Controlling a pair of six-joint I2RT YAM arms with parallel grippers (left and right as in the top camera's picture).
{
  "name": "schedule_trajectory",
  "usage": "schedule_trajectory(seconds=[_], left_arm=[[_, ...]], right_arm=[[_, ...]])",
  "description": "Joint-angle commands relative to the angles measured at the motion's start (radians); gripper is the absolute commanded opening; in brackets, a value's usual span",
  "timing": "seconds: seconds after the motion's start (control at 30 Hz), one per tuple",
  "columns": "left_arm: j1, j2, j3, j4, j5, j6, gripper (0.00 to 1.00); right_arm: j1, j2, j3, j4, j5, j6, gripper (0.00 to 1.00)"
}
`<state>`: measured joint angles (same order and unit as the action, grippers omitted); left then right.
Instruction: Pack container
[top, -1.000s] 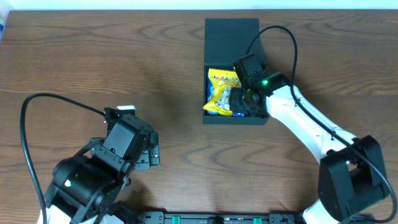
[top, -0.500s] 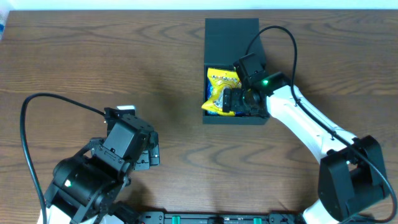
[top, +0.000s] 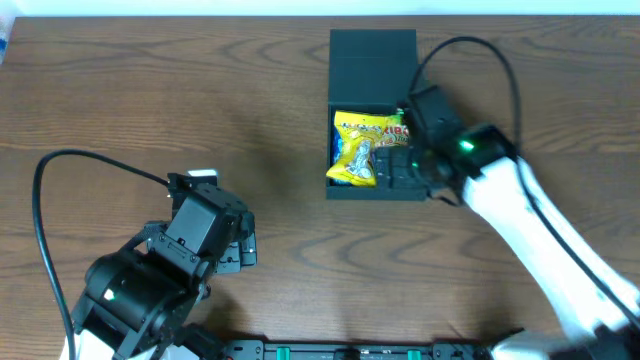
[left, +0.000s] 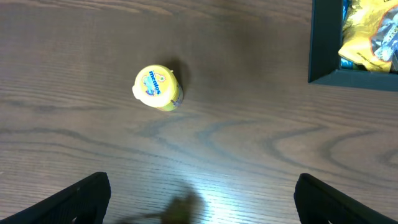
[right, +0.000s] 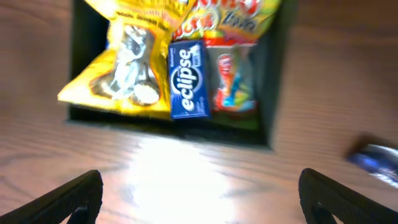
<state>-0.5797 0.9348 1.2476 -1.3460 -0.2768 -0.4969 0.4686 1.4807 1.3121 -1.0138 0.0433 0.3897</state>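
Left arm (top: 150, 280) sat folded, the left gripper (left: 199, 202) facing down with fingers (left: 81, 198) spread wide; right arm (top: 515, 200) was extended forward, motion-blurred in the overhead view, the right gripper (right: 199, 198) angled downward, both jaws likewise wide apart.

1. Table (left: 249, 149): brown wood grain, smooth, with a soft sheen under the light.
2. Container (top: 372, 55): rigid, matt, dark teal-black.
3. Yellow packet (right: 118, 56): crinkled, glossy film.
4. Blue gum pack (right: 188, 81): smooth, glossy printed wrap.
5. Yellow tub (left: 157, 89): smooth plastic, slight gloss.
6. Right arm shell (top: 520, 215): glossy white plastic.
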Motion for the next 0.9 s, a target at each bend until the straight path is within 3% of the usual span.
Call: schedule_trajectory(seconds=[0.0,0.4,0.67,0.87], left_arm=[[0.002,-0.001,0.0,-0.003,-0.018,0.003,0.95],[0.002,-0.001,0.0,-0.003,-0.018,0.003,0.95],[0.002,-0.001,0.0,-0.003,-0.018,0.003,0.95],[0.002,-0.001,0.0,-0.003,-0.018,0.003,0.95]], right_arm=[[-0.003,-0.1,0.021,-0.052,0.09,-0.106,0.99],[-0.005,-0.231,0.021,-0.439,0.248,-0.394,0.99],[-0.117,-0.226,0.02,-0.418,0.277,-0.793,0.99],[-0.32,-0.22,0.019,-0.371,0.241,-0.826,0.99]])
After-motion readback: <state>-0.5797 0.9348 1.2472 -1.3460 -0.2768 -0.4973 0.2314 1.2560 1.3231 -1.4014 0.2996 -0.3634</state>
